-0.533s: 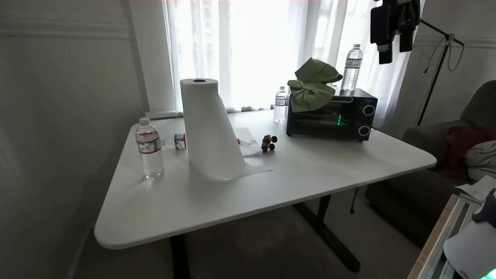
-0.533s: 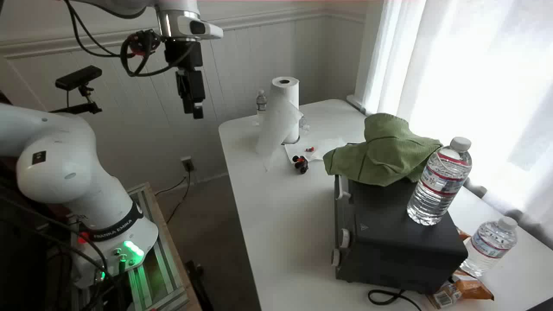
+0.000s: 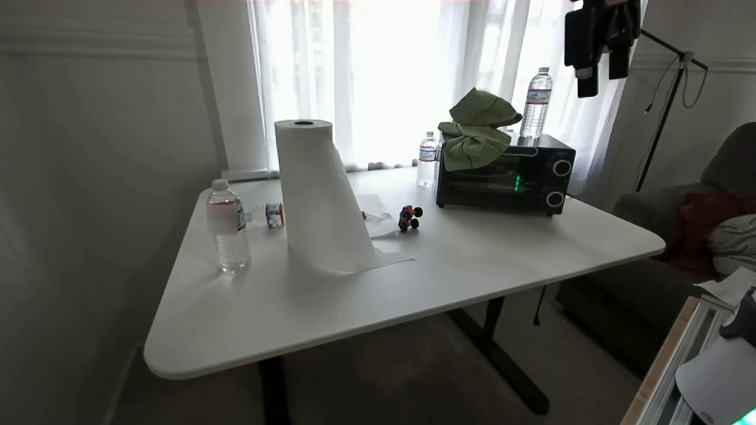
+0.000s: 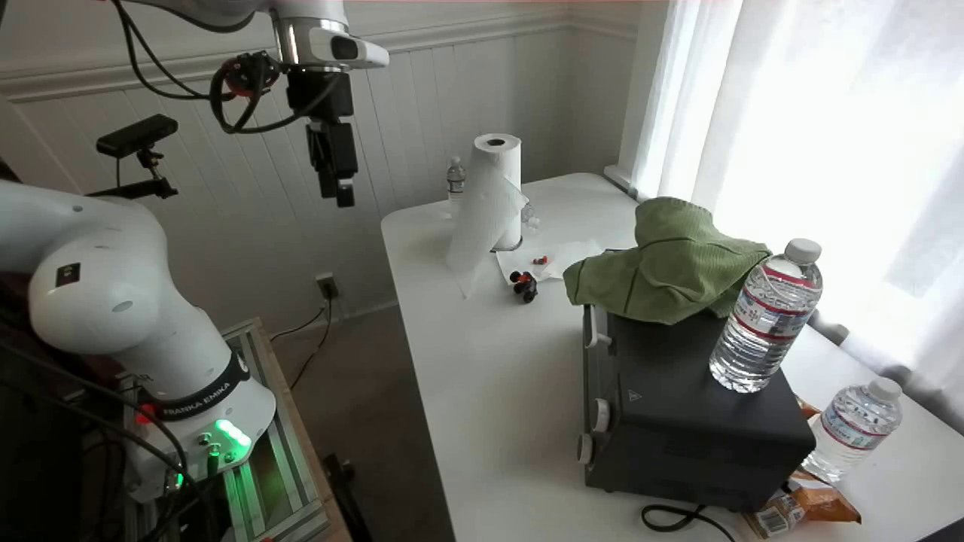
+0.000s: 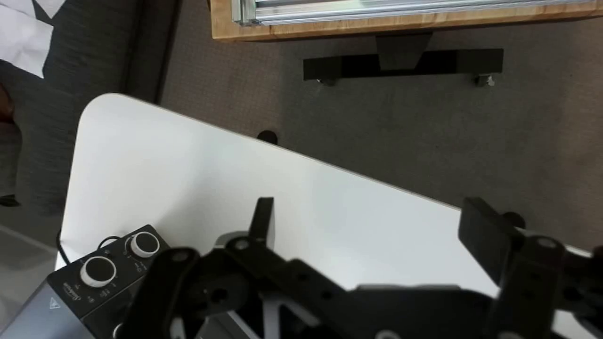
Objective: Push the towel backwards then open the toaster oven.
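The green towel (image 3: pixel 475 147) lies bunched on the top of the black toaster oven (image 3: pixel 502 192) and hangs over its front edge in both exterior views. The towel (image 4: pixel 670 263) covers part of the oven's handle (image 4: pixel 597 327); the handle's other end shows. The oven (image 4: pixel 693 436) has its door shut. My gripper (image 3: pixel 602 82) is open and empty, high up and apart from the oven and towel; it also shows in an exterior view (image 4: pixel 337 197). In the wrist view my fingers (image 5: pixel 367 207) are wide apart, with the oven's knobs (image 5: pixel 98 271) at lower left. The towel is out of the wrist view.
A water bottle (image 4: pixel 768 316) stands on the oven beside the towel. Another bottle (image 4: pixel 851 429) and an orange bag (image 4: pixel 806 504) are behind it. A paper towel roll (image 3: pixel 307 195), a toy car (image 3: pixel 409 218) and a bottle (image 3: pixel 227 236) are on the white table (image 3: pixel 472 265).
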Robot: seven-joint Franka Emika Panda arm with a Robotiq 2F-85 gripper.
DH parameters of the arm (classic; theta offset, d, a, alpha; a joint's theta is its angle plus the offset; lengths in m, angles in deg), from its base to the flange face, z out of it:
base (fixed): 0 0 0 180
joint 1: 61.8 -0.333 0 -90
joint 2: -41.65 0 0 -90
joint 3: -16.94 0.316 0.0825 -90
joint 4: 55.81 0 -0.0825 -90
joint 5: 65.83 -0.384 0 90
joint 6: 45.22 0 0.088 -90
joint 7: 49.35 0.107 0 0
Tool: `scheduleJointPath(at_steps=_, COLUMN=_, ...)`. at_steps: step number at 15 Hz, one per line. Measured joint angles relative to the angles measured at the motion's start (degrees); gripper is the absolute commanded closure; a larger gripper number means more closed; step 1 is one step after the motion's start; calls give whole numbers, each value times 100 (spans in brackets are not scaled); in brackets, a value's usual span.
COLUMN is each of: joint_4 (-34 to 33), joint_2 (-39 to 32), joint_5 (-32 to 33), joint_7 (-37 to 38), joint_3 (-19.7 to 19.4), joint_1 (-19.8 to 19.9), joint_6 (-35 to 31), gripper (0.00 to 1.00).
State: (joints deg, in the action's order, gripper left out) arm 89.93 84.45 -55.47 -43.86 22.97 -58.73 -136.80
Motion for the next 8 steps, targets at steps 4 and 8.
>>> scheduleJointPath(at_steps=4, joint_4=-186, joint_2=-196, joint_5=-220, joint_7=116, joint_3=-316, joint_1=-3, joint_6=-313, gripper=0)
scheduleJointPath(at_steps=8, joint_4=-707, joint_2=-914, joint_5=-701, joint_7=228, joint_3=-829, joint_1=98, joint_6=-993, gripper=0)
